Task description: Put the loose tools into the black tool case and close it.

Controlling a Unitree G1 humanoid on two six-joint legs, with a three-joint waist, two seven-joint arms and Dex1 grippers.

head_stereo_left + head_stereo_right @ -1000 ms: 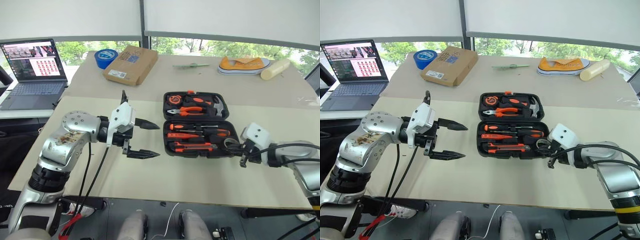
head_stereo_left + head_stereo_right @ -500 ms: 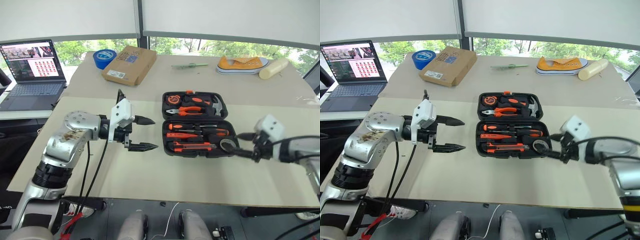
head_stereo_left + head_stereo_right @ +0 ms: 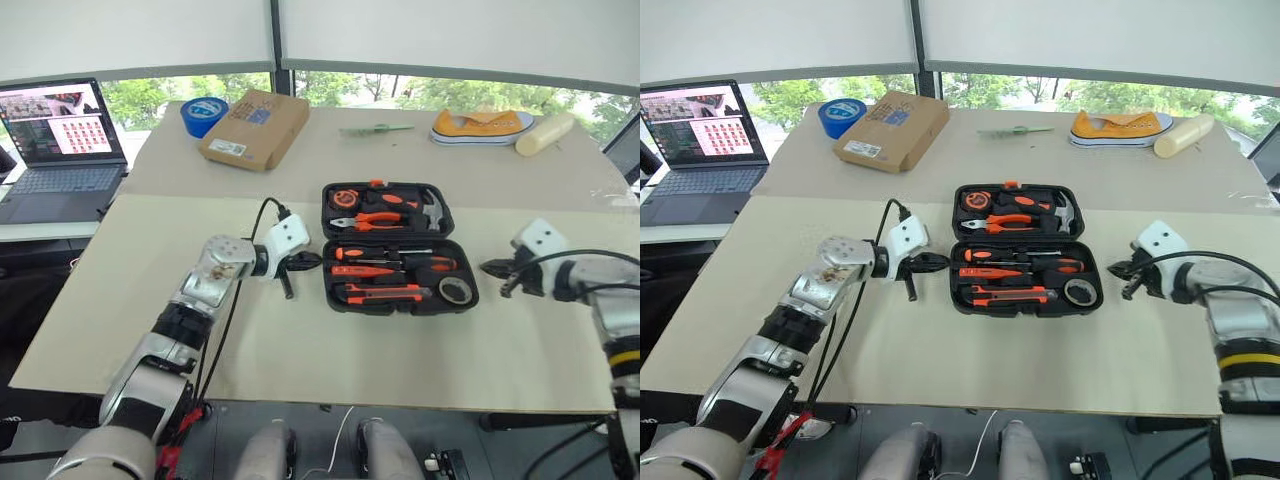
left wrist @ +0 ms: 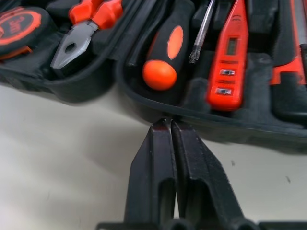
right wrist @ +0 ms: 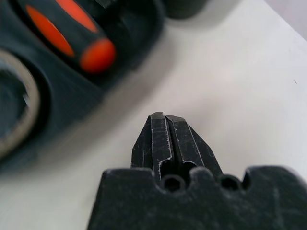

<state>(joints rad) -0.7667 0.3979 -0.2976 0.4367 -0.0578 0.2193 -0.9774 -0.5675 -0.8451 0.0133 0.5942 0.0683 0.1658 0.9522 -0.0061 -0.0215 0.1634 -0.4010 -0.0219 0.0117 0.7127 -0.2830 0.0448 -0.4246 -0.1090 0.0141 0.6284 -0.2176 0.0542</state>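
Observation:
The black tool case (image 3: 392, 238) lies open in the middle of the table. Its near half holds two orange-and-black screwdrivers (image 3: 375, 254), the utility knife (image 3: 385, 293) and the greyish tape ring (image 3: 456, 290). In the left wrist view the orange tester (image 4: 228, 52) lies beside a screwdriver handle (image 4: 165, 52). My left gripper (image 3: 310, 262) is shut and empty, its tips (image 4: 167, 122) right at the left rim of the case's near half. My right gripper (image 3: 487, 268) is shut and empty, a short way off the case's right side.
Orange-handled pliers (image 3: 380, 217) and a hammer (image 3: 435, 210) sit in the case's far half. At the back stand a cardboard box (image 3: 255, 128), a blue tape roll (image 3: 205, 112), a yellow shoe (image 3: 480, 125) and a cream cylinder (image 3: 545, 135). A laptop (image 3: 60, 140) is far left.
My left gripper swung right and down to the case's left rim and shut. My right gripper let go of the tape ring in the case, drew back to the right and shut.

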